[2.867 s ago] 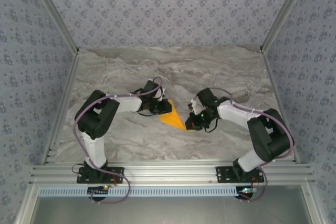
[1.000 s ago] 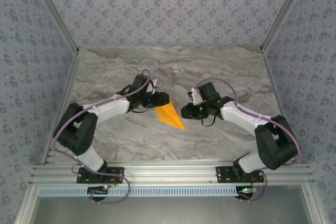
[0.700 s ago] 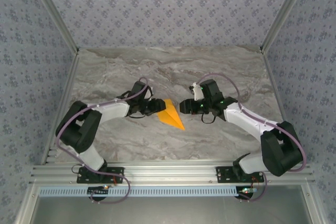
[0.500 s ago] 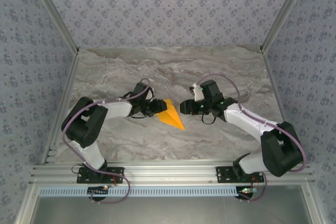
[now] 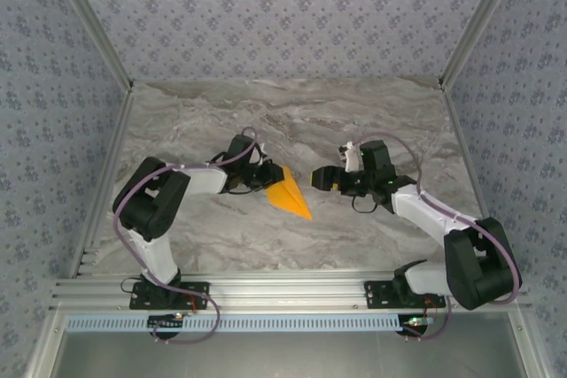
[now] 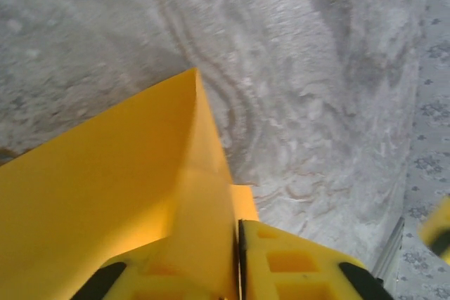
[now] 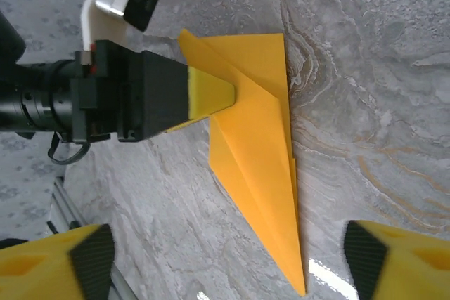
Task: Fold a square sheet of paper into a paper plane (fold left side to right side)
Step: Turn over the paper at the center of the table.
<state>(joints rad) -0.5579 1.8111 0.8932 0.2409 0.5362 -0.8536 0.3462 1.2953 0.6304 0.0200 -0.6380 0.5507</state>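
Right, on the top camera I see the orange paper plane (image 5: 289,195) lying mid-way across the marble table (image 5: 221,245), its sharp nose angled toward the near edge and the right. The left gripper (image 5: 268,176) is at the plane's far left corner, and the right gripper (image 5: 319,179) sits just beside the plane without touching it.

On the left wrist camera, the yellow fingers (image 6: 295,266) are pressed together on a raised flap of the paper.

On the right wrist camera, my right fingers (image 7: 409,261) stand wide apart with nothing between them. The plane lies on the marble ahead, with the left gripper pinching its upturned edge.
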